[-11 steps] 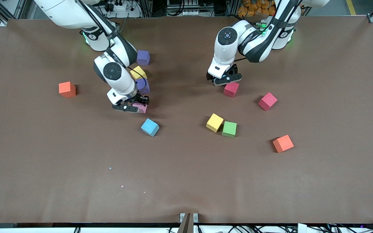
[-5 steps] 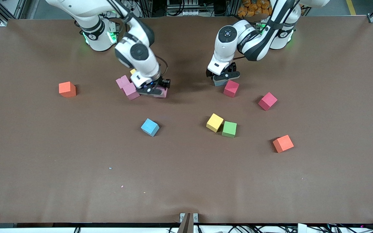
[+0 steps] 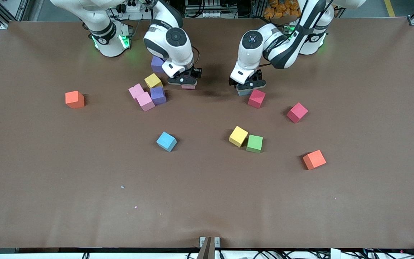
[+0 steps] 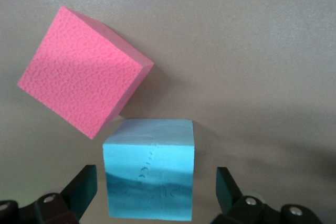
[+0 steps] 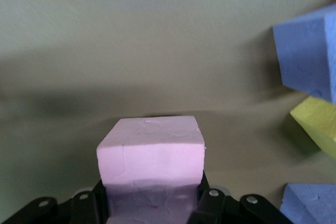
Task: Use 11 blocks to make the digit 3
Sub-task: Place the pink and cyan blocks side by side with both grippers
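On the brown counter [image 3: 207, 201], loose blocks lie scattered: a blue block [image 3: 166, 141], yellow [image 3: 238, 136] touching green [image 3: 254, 143]. The left hand [image 3: 247, 86] stands open around a light blue block [image 4: 149, 167]. The right hand [image 3: 186, 81] grips a pink block [image 5: 151, 157]

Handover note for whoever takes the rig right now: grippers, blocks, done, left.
Right gripper: shut on a pink block, above the table beside the purple block.
Left gripper: open, fingers either side of a blue block, not gripping; a crimson block sits corner-close to it.
Loose cluster toward the right arm's end: two pink blocks, a yellow block, a bluish-purple block.
Scattered: light blue block, yellow touching green, second crimson block.
Done: no row of the 3 laid.
Left: the whole figure. Two orange cubes lie apart.
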`<state>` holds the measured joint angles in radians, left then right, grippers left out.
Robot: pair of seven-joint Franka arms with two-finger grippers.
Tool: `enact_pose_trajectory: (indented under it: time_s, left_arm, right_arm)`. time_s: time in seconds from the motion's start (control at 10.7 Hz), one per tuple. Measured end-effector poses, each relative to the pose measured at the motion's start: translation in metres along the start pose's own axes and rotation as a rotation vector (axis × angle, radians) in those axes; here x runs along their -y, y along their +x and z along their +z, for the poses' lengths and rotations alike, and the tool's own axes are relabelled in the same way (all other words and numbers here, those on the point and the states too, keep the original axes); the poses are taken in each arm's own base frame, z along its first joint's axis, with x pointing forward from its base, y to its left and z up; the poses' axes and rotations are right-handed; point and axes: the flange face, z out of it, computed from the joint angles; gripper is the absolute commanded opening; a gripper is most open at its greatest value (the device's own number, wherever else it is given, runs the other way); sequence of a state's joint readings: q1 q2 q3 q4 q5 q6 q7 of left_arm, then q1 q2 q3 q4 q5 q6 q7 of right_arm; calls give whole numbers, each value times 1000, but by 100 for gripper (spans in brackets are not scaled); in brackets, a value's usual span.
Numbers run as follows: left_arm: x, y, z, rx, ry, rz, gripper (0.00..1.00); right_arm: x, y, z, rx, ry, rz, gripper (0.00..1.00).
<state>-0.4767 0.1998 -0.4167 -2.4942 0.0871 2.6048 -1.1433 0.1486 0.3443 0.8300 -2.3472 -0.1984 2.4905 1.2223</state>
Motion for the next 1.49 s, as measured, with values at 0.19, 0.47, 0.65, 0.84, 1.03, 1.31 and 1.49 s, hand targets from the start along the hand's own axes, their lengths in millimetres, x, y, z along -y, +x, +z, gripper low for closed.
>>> enact_pose_trajectory:
  time_s: [0.19, 0.47, 0.65, 0.84, 1.03, 1.31, 1.49]
  left_arm:
    - [2, -2, 7, 8, 2, -7, 100]
    - [5, -4, 11, 14, 10, -12, 91]
    - [7, -3, 12, 16, 13, -17, 80]
    - [9, 0, 13, 17, 14, -26, 50]
    - [10, 3, 13, 17, 13, -38, 19]
    - [9, 4, 11, 13, 9, -100, 17]
    - [4, 6, 2, 1, -5, -233, 15]
  right_arm:
    - [8, -12, 2, -9, 43, 2, 0]
    - [18, -25, 5, -26, 64, -45, 0]
    - [23, -34, 12, -47, 52, -66, 0]
    - [31, -30, 17, -78, 55, -54, 0]
    - [38, -14, 21, -79, 68, -19, 0]
    - [47, 5, 27, -60, 76, 16, 0]
    - [50, 6, 27, -59, 78, 19, 14]
